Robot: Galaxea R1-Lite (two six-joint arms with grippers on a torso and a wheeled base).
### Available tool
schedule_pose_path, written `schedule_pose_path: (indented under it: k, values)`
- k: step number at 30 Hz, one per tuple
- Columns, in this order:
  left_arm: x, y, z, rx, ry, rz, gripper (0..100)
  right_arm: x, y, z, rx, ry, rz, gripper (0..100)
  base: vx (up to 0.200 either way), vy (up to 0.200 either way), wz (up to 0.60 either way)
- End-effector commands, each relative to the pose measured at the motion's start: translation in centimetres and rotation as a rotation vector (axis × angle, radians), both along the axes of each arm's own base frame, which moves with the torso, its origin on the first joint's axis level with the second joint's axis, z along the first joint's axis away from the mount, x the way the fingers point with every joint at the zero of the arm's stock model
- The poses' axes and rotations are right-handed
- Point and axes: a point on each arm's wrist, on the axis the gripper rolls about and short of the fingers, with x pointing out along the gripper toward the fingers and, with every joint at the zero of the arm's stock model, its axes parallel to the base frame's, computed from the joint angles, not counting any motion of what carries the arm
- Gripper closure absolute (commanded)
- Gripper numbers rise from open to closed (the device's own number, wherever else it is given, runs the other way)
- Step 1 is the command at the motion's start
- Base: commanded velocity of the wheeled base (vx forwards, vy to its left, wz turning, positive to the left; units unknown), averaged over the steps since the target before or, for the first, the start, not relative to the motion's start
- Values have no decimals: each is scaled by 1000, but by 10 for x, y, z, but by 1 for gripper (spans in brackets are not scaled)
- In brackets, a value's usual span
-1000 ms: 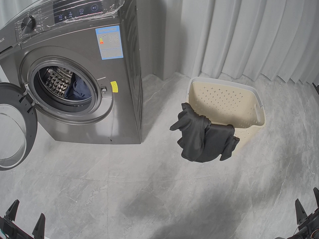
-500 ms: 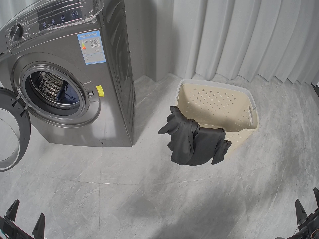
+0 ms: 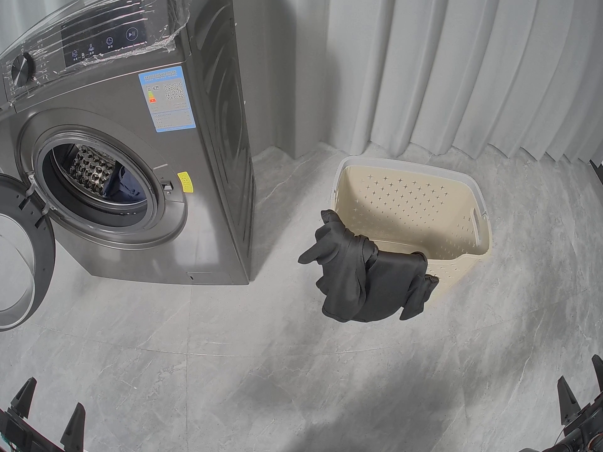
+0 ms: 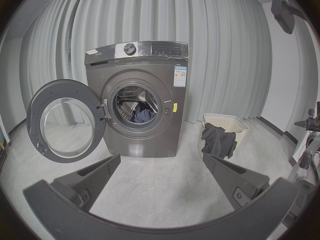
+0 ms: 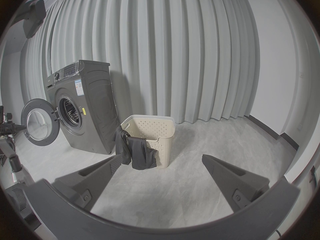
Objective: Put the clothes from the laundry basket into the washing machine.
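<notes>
A grey washing machine [image 3: 207, 158] stands at the left with its round door [image 3: 19, 258] swung open. Dark blue clothes [image 3: 125, 186] lie in its drum [image 4: 140, 109]. To the right, a cream laundry basket [image 3: 468, 202] stands on the floor. A dark grey garment [image 3: 364, 277] hangs over the basket's near rim and down its outside. My left gripper [image 3: 50, 412] is open, low at the near left, far from both. My right gripper [image 3: 581, 387] is open, low at the near right. In the wrist views each gripper, left [image 4: 160, 165] and right [image 5: 160, 165], holds nothing.
White curtains [image 3: 440, 58] cover the wall behind the machine and basket. Grey tiled floor [image 3: 251, 378] stretches open between me and both. The open door juts out to the left of the machine's front.
The whole head view has shifted, so the camera moved: machine and basket sit further left in the picture. The garment keeps its place, but both grippers have moved a little.
</notes>
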Motion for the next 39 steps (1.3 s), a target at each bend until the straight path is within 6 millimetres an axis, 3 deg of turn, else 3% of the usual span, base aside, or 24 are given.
schedule_pose_path:
  k: [1, 13, 25, 34, 39]
  values:
    - [0, 0, -2, 0, -6, 0, 0, 1, 0, -5, 0, 10, 0, 0, 0, -200, 0]
    - [0, 0, -2, 4, -6, 0, 0, 1, 0, -5, -1, 10, -2, 0, 0, -200, 0]
    - [0, 0, -2, 7, -6, -1, 0, 0, 0, -5, -15, 13, 8, 0, 0, 0, 0]
    - [0, 0, -2, 7, -6, -1, 0, 0, 0, -5, 0, 6, 3, 0, 0, -200, 0]
    - [0, 0, -2, 10, -6, -1, 0, 0, 0, -5, -3, 6, 6, 0, 0, 0, 0]
